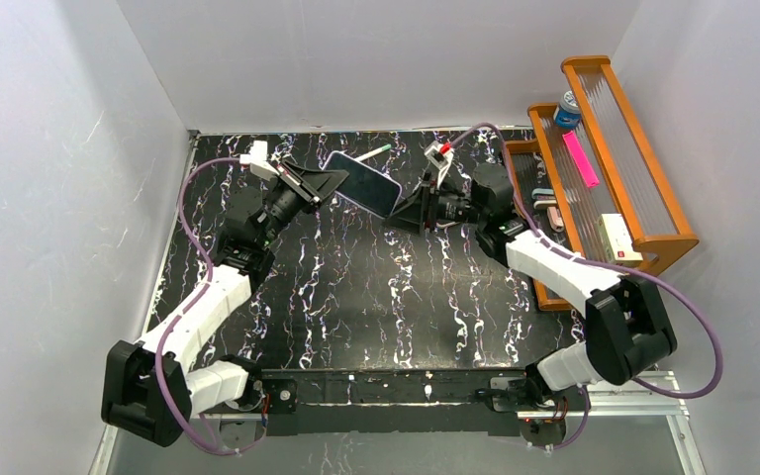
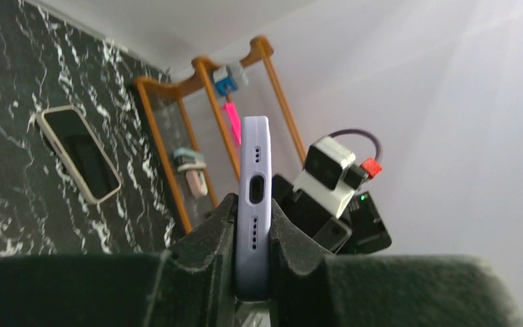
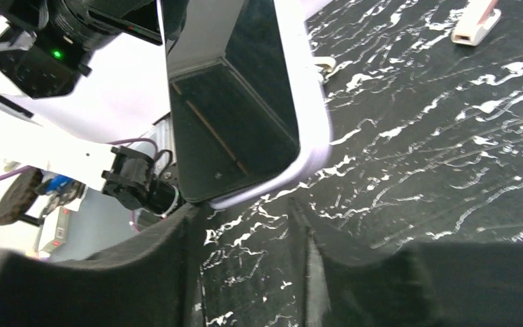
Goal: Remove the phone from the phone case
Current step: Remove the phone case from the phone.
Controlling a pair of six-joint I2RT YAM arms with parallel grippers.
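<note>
One phone [image 1: 361,181], dark screen up, sits inside its lavender case [image 2: 255,170] and hangs in the air above the far middle of the black marbled table [image 1: 356,297]. The left gripper [image 1: 329,181] holds it from the left. In the left wrist view its two foam pads are pressed on the front and back of the case at the end with the charging port. The right gripper [image 1: 403,210] is at the opposite end. In its own wrist view the fingers [image 3: 170,252] are spread apart, and the case's rounded corner [image 3: 313,146] is just above the gap, with no clear contact. A beige-rimmed dark slab [image 2: 78,153] lies flat on the table beyond. A wooden rack [image 1: 643,208] along the right wall holds a pink stick [image 1: 581,160] and other small items.
</note>
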